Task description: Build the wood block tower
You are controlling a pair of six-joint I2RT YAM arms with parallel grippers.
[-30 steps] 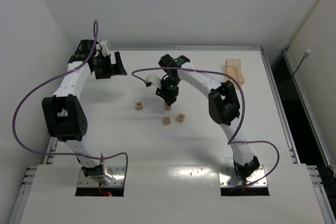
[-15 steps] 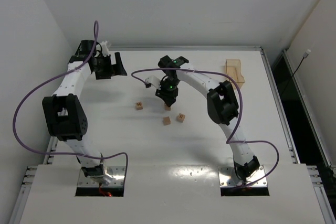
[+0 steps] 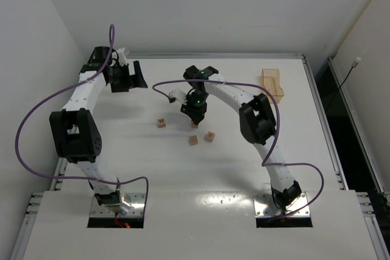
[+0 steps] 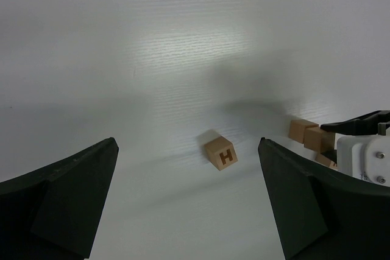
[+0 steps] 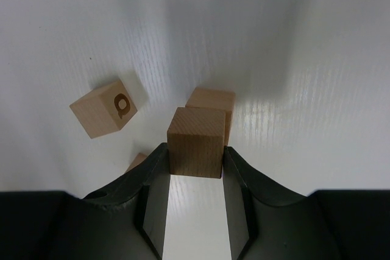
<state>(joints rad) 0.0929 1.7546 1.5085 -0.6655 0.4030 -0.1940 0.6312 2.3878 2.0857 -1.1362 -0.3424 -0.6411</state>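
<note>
— What is crowding the held block (image 5: 196, 141)?
— I'm clamping it in the right gripper (image 5: 195, 155); another block (image 5: 210, 103) is sitting just behind, a marked block (image 5: 102, 108) beside. My left gripper (image 4: 187, 143) is gaping, well apart; bare table (image 5: 304, 59) is stretching beyond.

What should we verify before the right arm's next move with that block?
1. Right end effector shut on wood block: ok.
2. Wood block sits square in the grip: ok.
3. Wood block lined up over plain block behind it: cannot tell.
4. Marked block apart from the held one: ok.
5. Left end effector open, away from the blocks: ok.
6. H block lying alone, free to pick: ok.
</note>
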